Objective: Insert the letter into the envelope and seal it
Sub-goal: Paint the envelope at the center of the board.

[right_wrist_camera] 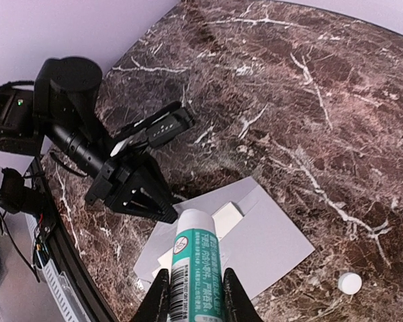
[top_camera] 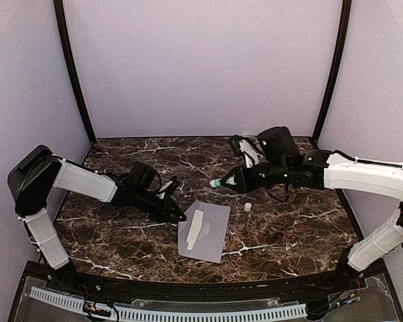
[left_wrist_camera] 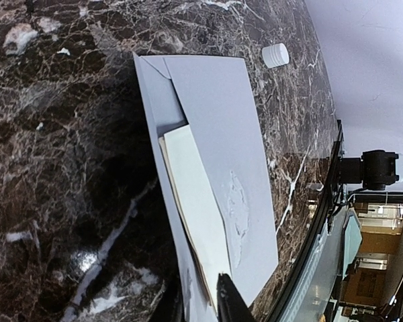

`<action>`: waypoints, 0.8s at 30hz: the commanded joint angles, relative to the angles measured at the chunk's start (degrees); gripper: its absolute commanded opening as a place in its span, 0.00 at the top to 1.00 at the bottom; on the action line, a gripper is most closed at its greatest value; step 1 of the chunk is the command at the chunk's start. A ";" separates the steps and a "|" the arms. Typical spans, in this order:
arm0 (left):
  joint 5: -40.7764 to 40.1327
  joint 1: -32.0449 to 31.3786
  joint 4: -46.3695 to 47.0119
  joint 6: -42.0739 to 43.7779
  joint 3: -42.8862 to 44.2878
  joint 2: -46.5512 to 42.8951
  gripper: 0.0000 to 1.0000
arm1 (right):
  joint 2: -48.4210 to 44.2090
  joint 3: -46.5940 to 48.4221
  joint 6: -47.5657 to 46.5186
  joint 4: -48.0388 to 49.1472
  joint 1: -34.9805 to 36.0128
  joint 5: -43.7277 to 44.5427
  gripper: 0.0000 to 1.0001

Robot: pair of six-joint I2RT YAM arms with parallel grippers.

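Where left hand (top_camera: 183, 218) meets envelope's (top_camera: 213, 236) edge, letter (top_camera: 195, 229) protrudes.

**Soft, even light with one glare spot**

Diffuse light, seemingly from above, falls evenly on the pale grey-lavender paper envelope (top_camera: 205, 231), which casts only faint shadows. Left of it in the left wrist view, the glossy dark brown marble tabletop (left_wrist_camera: 67, 168) shows a white glare patch. The white-and-green glue tube (right_wrist_camera: 195, 275) reads sharp. The black frame poles (top_camera: 74, 74) behind the envelope bow slightly.

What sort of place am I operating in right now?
Probably a lab robot test booth: plain lavender walls enclose a marble-patterned table, black corner posts frame it, and the left arm and right arm are mounted at its near edge.
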 commanded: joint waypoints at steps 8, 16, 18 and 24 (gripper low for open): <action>-4.87 -2.55 -8.99 7.11 5.22 2.32 0.88 | 4.80 5.04 -2.97 -10.06 5.51 -1.17 1.00; -5.16 -3.18 -12.57 11.36 7.91 2.30 1.00 | 9.17 6.06 -1.89 -12.09 8.66 -2.05 1.00; -5.10 -3.64 -14.52 13.92 9.31 2.37 1.00 | 10.70 7.25 -1.70 -13.49 8.82 -0.71 1.00; -8.87 -5.95 -20.31 20.01 12.18 2.43 1.00 | 15.22 9.48 -1.02 -16.31 8.85 1.47 1.00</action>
